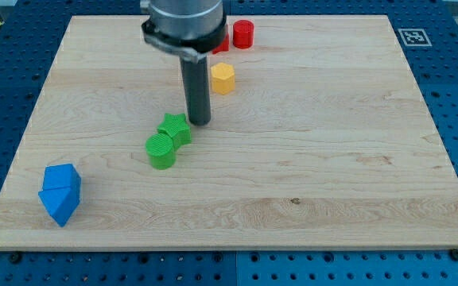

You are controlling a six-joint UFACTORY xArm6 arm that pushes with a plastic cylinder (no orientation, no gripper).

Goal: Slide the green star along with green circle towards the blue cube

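Jaws are absent on this rig: the arm ends in a plain rod, so nothing opens, closes or grips, and nothing is held. My tip (199, 122) stands on the surface (332, 159) just to the view's right and slightly above the green star (174, 129); whether it touches the star's edge or stops a hair short cannot be told.

Items, largest first. Surface: pale wooden board, flat, lightly grained. Blue cube (60, 193): near the view's bottom left corner, touching a separate blue triangle block on its near side. Green star: near the board's middle, left of centre. Green circle (161, 150): touching the star on its lower left side, between star and cube. Yellow block (223, 79): above and to the right of the tip, clear of the line of travel. Red block (243, 34): at the view's top, with a second red piece partly hidden behind the arm.

Handling, as a judgement: both green blocks look small, rigid and light, likely to slide freely on smooth wood and to rotate or slip aside if pushed off-centre. No hold is possible; contact belongs on the star's upper right side, so the push runs through star and circle toward the cube. The pair could separate if the line drifts.
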